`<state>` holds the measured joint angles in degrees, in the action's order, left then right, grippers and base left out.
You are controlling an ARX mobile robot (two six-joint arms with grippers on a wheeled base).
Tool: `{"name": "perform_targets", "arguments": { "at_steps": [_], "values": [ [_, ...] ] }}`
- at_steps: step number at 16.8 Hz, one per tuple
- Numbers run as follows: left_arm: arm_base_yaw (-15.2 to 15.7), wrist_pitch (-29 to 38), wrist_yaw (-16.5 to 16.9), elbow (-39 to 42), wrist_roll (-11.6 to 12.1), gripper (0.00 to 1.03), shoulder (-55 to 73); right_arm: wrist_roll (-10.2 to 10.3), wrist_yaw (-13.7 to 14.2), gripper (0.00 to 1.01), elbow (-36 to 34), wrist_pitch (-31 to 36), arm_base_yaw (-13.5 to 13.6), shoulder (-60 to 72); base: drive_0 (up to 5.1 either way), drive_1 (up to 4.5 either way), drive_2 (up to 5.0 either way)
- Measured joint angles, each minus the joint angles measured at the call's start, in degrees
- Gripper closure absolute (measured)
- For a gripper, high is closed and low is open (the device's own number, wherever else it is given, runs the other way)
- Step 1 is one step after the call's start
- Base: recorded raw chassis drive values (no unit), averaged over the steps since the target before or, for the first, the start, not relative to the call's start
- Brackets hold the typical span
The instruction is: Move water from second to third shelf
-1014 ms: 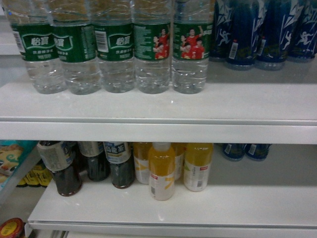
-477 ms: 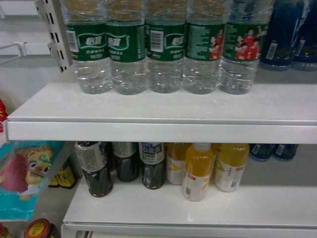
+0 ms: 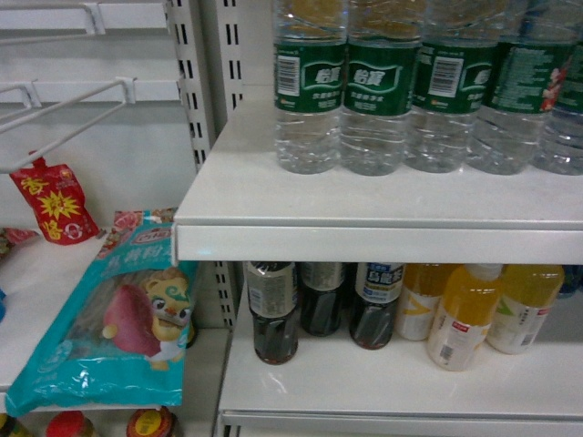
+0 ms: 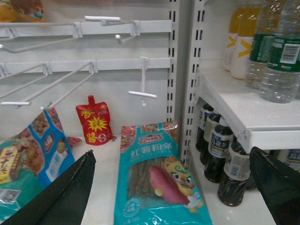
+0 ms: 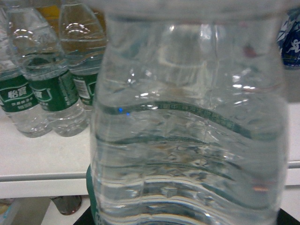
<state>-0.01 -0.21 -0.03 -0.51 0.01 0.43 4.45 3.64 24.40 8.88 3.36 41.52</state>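
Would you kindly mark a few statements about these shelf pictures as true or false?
1. The water bottles stand upright on the upper shelf. True.
2. The red pouch lies on the water shelf. False: it sits in the bay to the left.
3. The teal noodle packet shows a cartoon animal. True.
4. The orange drink bottles stand above the water. False: below it.
5. The left gripper's fingers hold a bottle. False: nothing sits between them.

A: Items left of the end effector?
B: Teal noodle packet point(image 4: 157, 180), flat; red pouch point(image 4: 96, 119) behind it.
A: Right?
B: Dark tea bottles point(image 4: 220, 145) under white shelf point(image 4: 243, 110).
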Motion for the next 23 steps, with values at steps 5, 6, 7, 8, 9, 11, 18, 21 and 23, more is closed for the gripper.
{"name": "perform_targets", "arguments": {
  "at_steps": [5, 6, 7, 8, 9, 11, 18, 21, 23],
  "values": [
    [0.0, 0.11, -0.07, 0.0, 0.0, 0.05, 0.0, 0.04, -0.85, 0.6, 0.0, 0.17, 0.28, 0.0, -1.8, 0.87, 0.9],
    [0.0, 0.07, -0.07, 0.0, 0.0, 0.05, 0.0, 0.02, -0.39, 0.6, 0.0, -0.26, 0.33, 0.0, 0.0, 0.0, 0.0],
    [0.0, 0.02, -0.04, 0.0, 0.0, 0.05, 0.0, 0.02, -0.17, 0.6, 0.0, -0.09, 0.31, 0.0, 0.0, 0.0, 0.0],
    [0.0, 0.04, 0.0, 0.0, 0.0, 0.05, 0.0, 0.02, -0.2, 0.6, 0.0, 0.04, 0.33, 0.0, 0.0, 0.0, 0.0],
    [0.0, 0.02, -0.02, 0.0, 0.0, 0.05, 0.0, 0.02, -0.15, 0.6, 0.0, -0.02, 0.31, 0.0, 0.0, 0.0, 0.0],
    [0.0, 0.02, -0.02, 0.0, 0.0, 0.05, 0.0, 0.02, -0.11, 0.6, 0.0, 0.02, 0.31, 0.0, 0.0, 0.0, 0.0],
    [0.0, 0.02, 0.0, 0.0, 0.0, 0.05, 0.0, 2.01, -17.66, 0.6, 1.86, 11.28, -2.84, 6.78, 0.0, 0.0, 0.0],
    [0.0, 0.02, 0.0, 0.0, 0.0, 0.05, 0.0, 1.73, -17.79, 0.6, 5.88, 14.21, -1.81, 15.26, 0.0, 0.0, 0.0],
    [0.0, 0.02, 0.0, 0.0, 0.0, 0.05, 0.0, 0.66, -16.0, 0.6, 8.46, 14.58, -1.86, 20.87, 0.0, 0.0, 0.0]
  ]
}}
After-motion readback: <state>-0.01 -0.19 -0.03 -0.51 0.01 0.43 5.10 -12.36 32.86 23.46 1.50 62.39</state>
